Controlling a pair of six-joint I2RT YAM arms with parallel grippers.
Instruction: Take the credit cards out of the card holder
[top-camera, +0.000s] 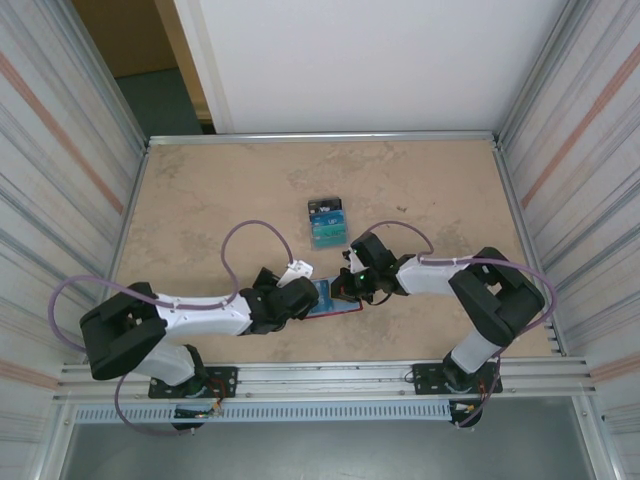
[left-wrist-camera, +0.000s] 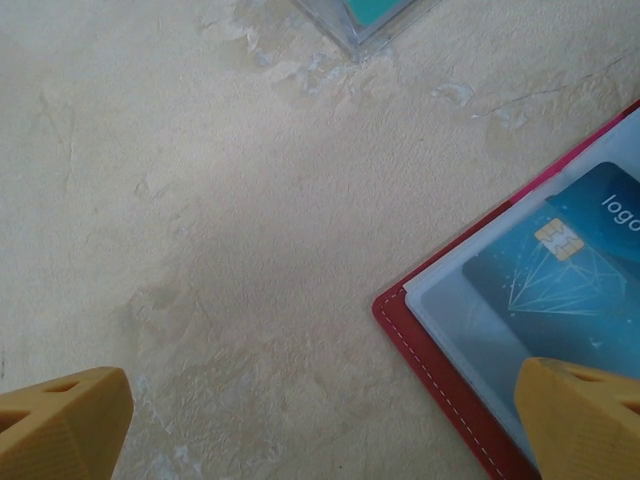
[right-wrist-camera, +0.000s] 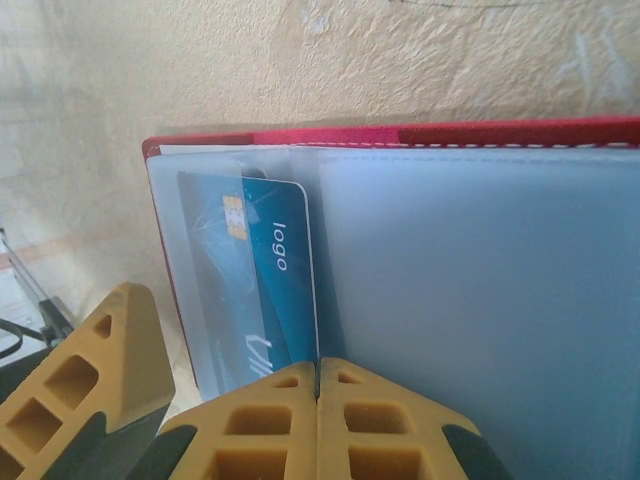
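Note:
The red card holder lies open on the table between both grippers, its pale clear sleeves facing up. A blue credit card with a gold chip and the word "logo" sticks partly out of a sleeve. My right gripper is shut, and the card's edge runs into the seam between its pads. My left gripper is wide open. Its right finger hovers above the holder's sleeve over the card, and its left finger is over bare table. A pile of blue and teal cards lies farther back.
The beige stone-like table is walled by corrugated metal on the left and right, with a metal rail along the near edge. The corner of the teal card pile shows at the top of the left wrist view. Purple cables loop above both arms.

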